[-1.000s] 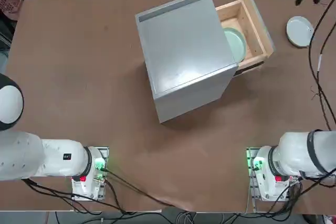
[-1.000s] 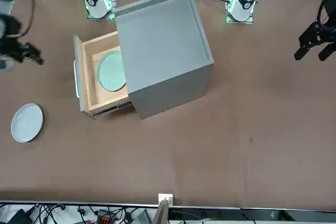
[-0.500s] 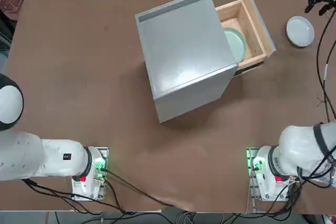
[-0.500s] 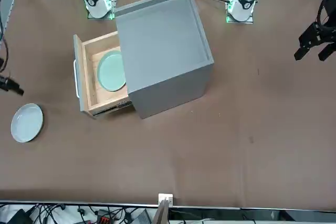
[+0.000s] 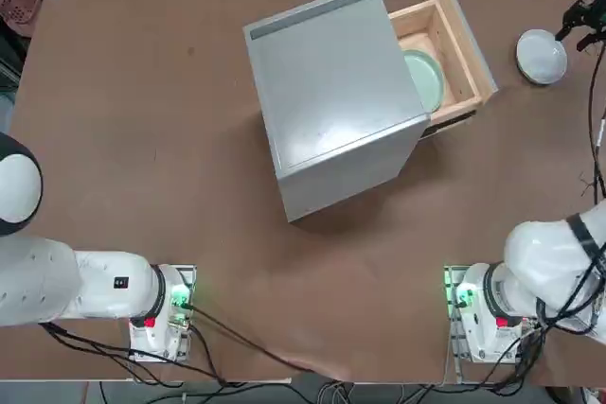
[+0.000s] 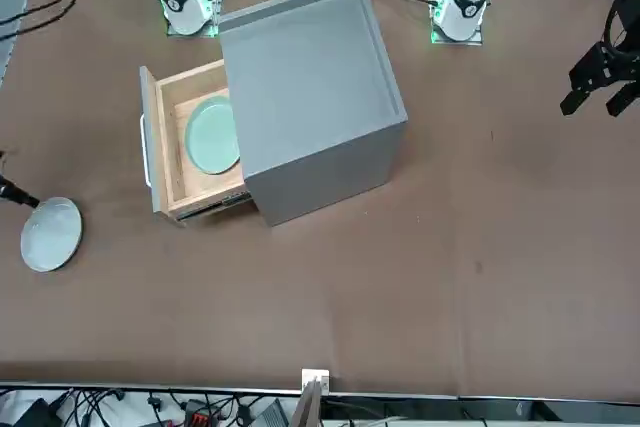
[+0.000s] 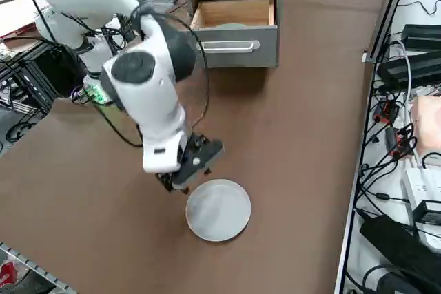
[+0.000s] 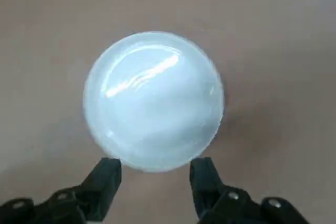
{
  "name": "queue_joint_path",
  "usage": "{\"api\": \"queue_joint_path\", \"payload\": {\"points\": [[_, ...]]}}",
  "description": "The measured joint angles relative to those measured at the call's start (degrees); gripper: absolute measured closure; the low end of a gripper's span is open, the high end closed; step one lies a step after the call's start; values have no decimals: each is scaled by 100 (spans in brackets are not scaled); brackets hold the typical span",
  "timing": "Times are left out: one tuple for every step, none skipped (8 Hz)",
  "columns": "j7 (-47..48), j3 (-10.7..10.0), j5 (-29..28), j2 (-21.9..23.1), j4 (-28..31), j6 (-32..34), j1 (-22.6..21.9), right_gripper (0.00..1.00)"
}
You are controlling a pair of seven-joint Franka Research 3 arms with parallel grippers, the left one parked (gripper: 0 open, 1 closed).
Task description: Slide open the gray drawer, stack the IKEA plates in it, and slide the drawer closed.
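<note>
The gray drawer (image 5: 453, 43) stands slid out of the big gray cabinet (image 5: 327, 92), its wood inside showing. One IKEA plate, mint green (image 5: 424, 79), lies flat in it. The other plate, gray-white (image 5: 542, 56), lies on the table out beyond the drawer front (image 7: 238, 47). My right gripper (image 8: 155, 178) hovers well above the table, short of this plate's (image 8: 153, 100) rim, open, holding nothing. In the front view the gripper (image 6: 14, 191) is at the picture's left edge, right by the plate (image 6: 50, 234).
The cabinet (image 6: 310, 97) sits askew in the middle of the brown table (image 5: 142, 139). The table's edge runs close past the gray-white plate (image 7: 218, 209), with a metal frame and cables (image 7: 406, 170) beyond it.
My right gripper has travelled from up near the table's far edge down toward the gray-white plate, still well above it. The plates, drawer and cabinet have not moved.
</note>
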State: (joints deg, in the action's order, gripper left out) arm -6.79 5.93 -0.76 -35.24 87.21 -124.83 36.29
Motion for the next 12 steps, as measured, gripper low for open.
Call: {"api": "queue_joint_path", "payload": {"points": [[0,1,0,-449,-345,-189,130,23],[-2,1,0,-822,-531,-521,226,23],[-2,2,1,-1109,-610,-877,282,25],[-2,4,1,-1303,-641,-1134,330,27],[-2,3,1,-1416,-661,-1263,363,27],[-2,4,1,-1471,-682,-1294,390,29],[-1,5,1,-1491,-685,-1295,402,30],[1,5,1,-1500,-686,-1296,404,40],[1,6,5,-1501,-697,-1296,405,47],[-20,6,7,-1500,-723,-1295,412,72],[-85,12,6,-1496,-740,-1286,412,96],[-126,30,6,-1469,-761,-1232,412,100]]}}
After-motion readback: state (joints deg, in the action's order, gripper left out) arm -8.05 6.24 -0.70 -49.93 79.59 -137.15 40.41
